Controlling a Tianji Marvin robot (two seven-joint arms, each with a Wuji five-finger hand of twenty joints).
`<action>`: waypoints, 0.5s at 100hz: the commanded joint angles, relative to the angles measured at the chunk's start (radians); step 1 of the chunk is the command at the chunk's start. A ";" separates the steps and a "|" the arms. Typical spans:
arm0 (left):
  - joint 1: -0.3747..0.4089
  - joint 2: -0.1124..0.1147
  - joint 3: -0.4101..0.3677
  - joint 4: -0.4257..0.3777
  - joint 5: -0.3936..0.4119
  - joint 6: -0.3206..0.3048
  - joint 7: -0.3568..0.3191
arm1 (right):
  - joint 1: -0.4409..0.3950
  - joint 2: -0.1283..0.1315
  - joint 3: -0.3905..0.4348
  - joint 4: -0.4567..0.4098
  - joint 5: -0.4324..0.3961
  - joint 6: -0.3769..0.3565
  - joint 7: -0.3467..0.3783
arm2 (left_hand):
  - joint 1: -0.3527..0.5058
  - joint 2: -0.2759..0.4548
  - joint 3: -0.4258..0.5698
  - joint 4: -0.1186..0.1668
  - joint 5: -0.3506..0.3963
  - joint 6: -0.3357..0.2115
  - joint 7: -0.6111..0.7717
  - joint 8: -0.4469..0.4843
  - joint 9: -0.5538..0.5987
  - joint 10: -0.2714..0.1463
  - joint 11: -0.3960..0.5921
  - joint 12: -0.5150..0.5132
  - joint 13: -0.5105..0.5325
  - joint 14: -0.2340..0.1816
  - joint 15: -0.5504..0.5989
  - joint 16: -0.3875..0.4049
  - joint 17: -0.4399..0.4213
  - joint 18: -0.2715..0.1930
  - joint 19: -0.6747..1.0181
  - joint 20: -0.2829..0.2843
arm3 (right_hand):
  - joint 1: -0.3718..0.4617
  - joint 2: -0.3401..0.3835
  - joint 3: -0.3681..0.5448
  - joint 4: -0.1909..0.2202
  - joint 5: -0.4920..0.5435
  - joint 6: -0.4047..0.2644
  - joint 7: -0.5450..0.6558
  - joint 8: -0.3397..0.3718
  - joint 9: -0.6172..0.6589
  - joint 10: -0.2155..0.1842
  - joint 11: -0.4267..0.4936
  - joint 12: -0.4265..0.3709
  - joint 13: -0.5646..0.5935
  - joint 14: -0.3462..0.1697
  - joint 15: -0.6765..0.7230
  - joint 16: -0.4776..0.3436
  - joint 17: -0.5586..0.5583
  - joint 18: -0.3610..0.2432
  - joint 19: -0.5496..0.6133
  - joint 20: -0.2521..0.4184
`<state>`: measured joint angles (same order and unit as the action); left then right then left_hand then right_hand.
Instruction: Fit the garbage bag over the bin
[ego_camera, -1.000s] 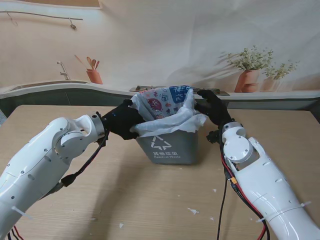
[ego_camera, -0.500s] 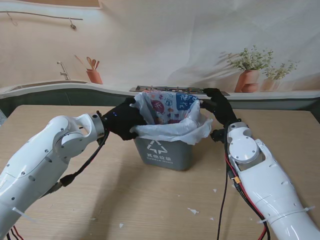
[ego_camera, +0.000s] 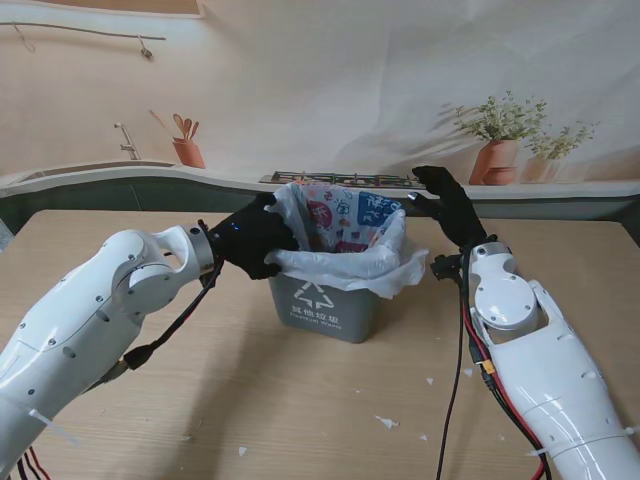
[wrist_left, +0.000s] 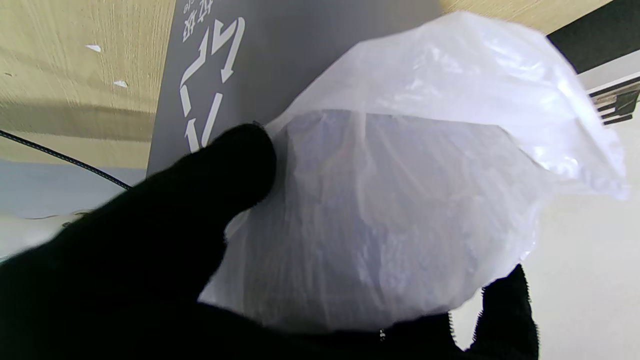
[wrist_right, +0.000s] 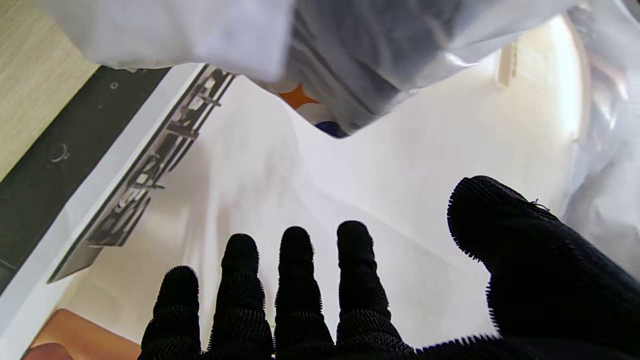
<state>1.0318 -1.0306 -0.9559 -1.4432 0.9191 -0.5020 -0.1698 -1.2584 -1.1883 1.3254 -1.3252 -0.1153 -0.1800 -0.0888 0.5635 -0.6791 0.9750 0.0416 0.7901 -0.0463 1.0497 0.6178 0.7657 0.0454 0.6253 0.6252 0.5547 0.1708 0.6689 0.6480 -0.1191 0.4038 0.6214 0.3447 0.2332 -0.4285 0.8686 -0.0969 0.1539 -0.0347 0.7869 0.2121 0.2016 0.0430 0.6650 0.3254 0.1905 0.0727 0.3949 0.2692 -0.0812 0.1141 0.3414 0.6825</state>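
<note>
Stand view, bin: I see the grey bin (ego_camera: 325, 305) mid-counter (ego_camera: 300, 400), the garbage bag (ego_camera: 345, 262) draped over its rim.
Stand view, left hand: my left hand (ego_camera: 255, 237) grips the bag's left edge.
Stand view, right hand: my right hand (ego_camera: 445, 205) is off the bag, just right of its right edge.
Left wrist: fingers (wrist_left: 220, 165) pinch white film (wrist_left: 400, 200) against the bin.
Right wrist: fingers (wrist_right: 295, 280) spread wide, holding nothing.

Glossy thin plastic garbage bag (ego_camera: 345, 262), matt grey bin (ego_camera: 325, 305), wood-grain table (ego_camera: 300, 400)
</note>
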 joint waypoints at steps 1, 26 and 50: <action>0.011 -0.003 -0.003 -0.006 -0.003 0.012 -0.029 | -0.014 0.004 0.006 -0.022 -0.004 -0.017 0.020 | -0.078 0.025 -0.083 -0.029 -0.044 0.051 -0.092 -0.033 -0.083 0.017 -0.001 -0.050 -0.056 0.005 -0.026 0.015 0.015 0.032 0.050 0.038 | -0.038 -0.008 -0.026 -0.020 -0.014 -0.045 -0.014 0.007 -0.026 -0.009 0.000 -0.006 -0.003 -0.016 -0.006 0.003 -0.004 -0.026 -0.017 0.018; 0.053 -0.003 -0.046 -0.059 -0.009 0.051 -0.052 | -0.041 0.015 0.022 -0.059 -0.014 -0.047 0.044 | -0.143 0.194 -0.415 0.005 -0.265 0.226 -0.531 -0.240 -0.364 0.094 -0.153 -0.195 -0.231 0.015 -0.176 -0.047 0.012 0.056 0.029 0.097 | -0.036 -0.008 -0.033 -0.017 -0.003 -0.045 -0.015 0.007 -0.024 -0.005 0.016 0.000 0.005 -0.013 -0.005 0.003 0.000 -0.022 -0.017 0.017; 0.066 -0.009 -0.055 -0.062 -0.040 0.077 -0.037 | -0.044 0.018 0.021 -0.067 -0.019 -0.057 0.051 | -0.125 0.263 -0.631 -0.067 -0.478 0.293 -0.793 -0.415 -0.565 0.172 -0.310 -0.359 -0.405 0.044 -0.347 -0.172 0.014 0.060 0.019 0.082 | -0.035 -0.007 -0.032 -0.017 0.004 -0.043 -0.019 0.008 -0.027 -0.004 0.031 0.006 0.007 -0.014 -0.006 0.003 0.003 -0.023 -0.019 0.014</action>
<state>1.0900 -1.0330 -1.0049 -1.5004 0.8885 -0.4364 -0.2046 -1.2979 -1.1659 1.3488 -1.3849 -0.1295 -0.2297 -0.0510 0.4514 -0.4507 0.4030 0.0191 0.3690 0.2157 0.3060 0.2346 0.2558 0.1737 0.3720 0.3067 0.2121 0.1952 0.3708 0.5068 -0.0983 0.4208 0.6163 0.4043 0.2329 -0.4285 0.8506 -0.0969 0.1539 -0.0452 0.7854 0.2122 0.2016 0.0430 0.6690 0.3254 0.1905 0.0727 0.3948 0.2692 -0.0812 0.1141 0.3414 0.6825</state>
